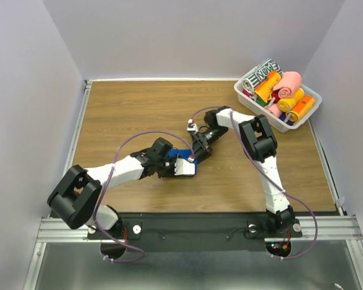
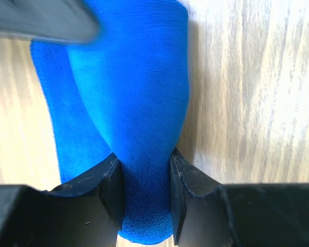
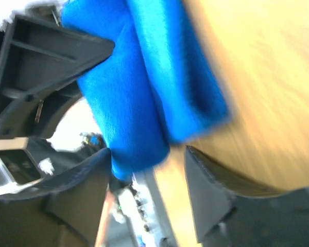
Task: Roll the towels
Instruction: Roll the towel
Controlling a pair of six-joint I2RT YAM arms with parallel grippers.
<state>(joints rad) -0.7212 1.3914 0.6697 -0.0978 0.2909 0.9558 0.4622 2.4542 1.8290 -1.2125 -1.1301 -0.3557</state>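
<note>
The wooden table (image 1: 139, 103) is seen from above, with a white basket (image 1: 260, 110) of towel rolls kept at its far right corner. The left arm (image 1: 124, 169) and the right arm (image 1: 263, 151) are brought together near the middle of the table, well apart from the basket. The blue towel (image 2: 139, 92) is found there between them, only partly rolled up and laid on the wood. One end of the roll is squeezed by the left gripper (image 2: 145, 163), with a finger pressed into the cloth on each side. The other end is placed between the jaws of the right gripper (image 3: 147, 154), but it is not held. Those jaws are spread, one finger (image 3: 92, 170) is touched by the cloth, and a gap is seen at the other.

The roll could be spoiled from here. Only one end is held, so the free end may be let fall open, since soft cloth springs back. If the roll is lifted by the left gripper alone, the free end may be left to sag and the layers may be slid apart. The cloth could also be snagged by the touching finger if it is pulled away.
</note>
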